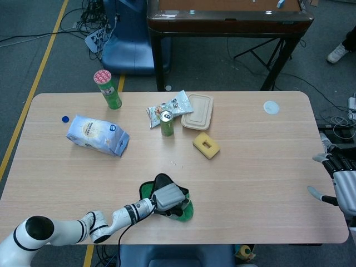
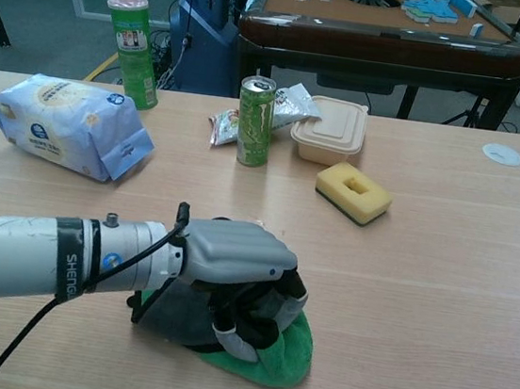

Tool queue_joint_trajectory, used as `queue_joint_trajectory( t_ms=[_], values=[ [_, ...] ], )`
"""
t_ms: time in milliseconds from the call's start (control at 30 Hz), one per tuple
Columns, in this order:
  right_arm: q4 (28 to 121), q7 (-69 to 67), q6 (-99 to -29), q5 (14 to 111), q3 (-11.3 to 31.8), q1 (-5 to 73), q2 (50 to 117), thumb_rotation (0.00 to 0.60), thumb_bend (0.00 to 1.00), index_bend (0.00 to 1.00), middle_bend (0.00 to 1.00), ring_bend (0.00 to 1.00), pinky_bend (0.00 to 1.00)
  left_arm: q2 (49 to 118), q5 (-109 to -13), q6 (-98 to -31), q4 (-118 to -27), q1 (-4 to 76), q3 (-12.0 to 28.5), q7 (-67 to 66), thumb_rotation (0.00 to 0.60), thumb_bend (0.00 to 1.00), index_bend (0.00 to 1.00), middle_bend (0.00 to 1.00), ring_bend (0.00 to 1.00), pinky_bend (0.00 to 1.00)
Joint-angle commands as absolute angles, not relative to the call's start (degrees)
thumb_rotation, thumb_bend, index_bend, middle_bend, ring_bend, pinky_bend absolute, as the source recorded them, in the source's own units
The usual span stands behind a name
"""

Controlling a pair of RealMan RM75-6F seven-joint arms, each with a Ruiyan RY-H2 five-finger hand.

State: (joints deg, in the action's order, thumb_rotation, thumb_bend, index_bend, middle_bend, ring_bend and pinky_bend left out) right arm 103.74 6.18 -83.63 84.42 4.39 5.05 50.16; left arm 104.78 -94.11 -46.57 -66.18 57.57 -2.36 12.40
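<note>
Head view shows one pale wood-grain table (image 1: 250,183) with two robot hands at it. The grey-shelled left hand (image 1: 168,196) lies palm down at about 6 o'clock on the tabletop, its fingers curled into the one crumpled green cloth with dark grey lining (image 1: 186,210), gripping a bunched fold and pressing it to the wood; in the chest view the same left hand (image 2: 232,267) covers most of the cloth (image 2: 282,359), whose soft green edge pokes out below the fingers. The right hand (image 1: 340,183) hangs off the table's edge at 3 o'clock, well apart from everything, fingers spread and holding nothing. Six other things lie across the far half: one tall green cylindrical canister with a pink lid (image 1: 107,89) at 11 o'clock, one small blue bottle cap (image 1: 65,118) and one soft pale-blue printed paper bag (image 1: 97,134) toward 10 o'clock, and at 12 o'clock one green metal drink can (image 1: 166,123) standing upright just beside one crinkled foil snack packet (image 1: 169,107) and one beige lidded rectangular food box (image 1: 198,112). One yellow sponge block with a square hollow (image 1: 206,144) sits near the centre, and one flat white round disc (image 1: 271,107) lies at 1 o'clock.
</note>
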Motion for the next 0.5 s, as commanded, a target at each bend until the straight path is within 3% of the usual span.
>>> queue_joint_trajectory(
  t_ms=[33, 500],
  values=[
    [103.75, 6.23, -83.55, 84.43, 4.4, 5.11, 50.25, 0.6, 0.22, 0.28, 0.27, 0.19, 0.25, 104.43, -94.52, -46.36, -66.33, 57.8, -2.8, 11.69, 0.6, 0.18, 0.56, 0.61, 0.64, 0.89],
    [103.45, 5.86, -83.64, 84.28, 4.43, 4.99, 50.41, 0.6, 0.22, 0.28, 0.27, 0.19, 0.25, 107.46, -91.09, -46.83, -54.09, 56.09, -0.58, 4.35, 0.6, 0.18, 0.56, 0.61, 0.64, 0.89]
  ],
)
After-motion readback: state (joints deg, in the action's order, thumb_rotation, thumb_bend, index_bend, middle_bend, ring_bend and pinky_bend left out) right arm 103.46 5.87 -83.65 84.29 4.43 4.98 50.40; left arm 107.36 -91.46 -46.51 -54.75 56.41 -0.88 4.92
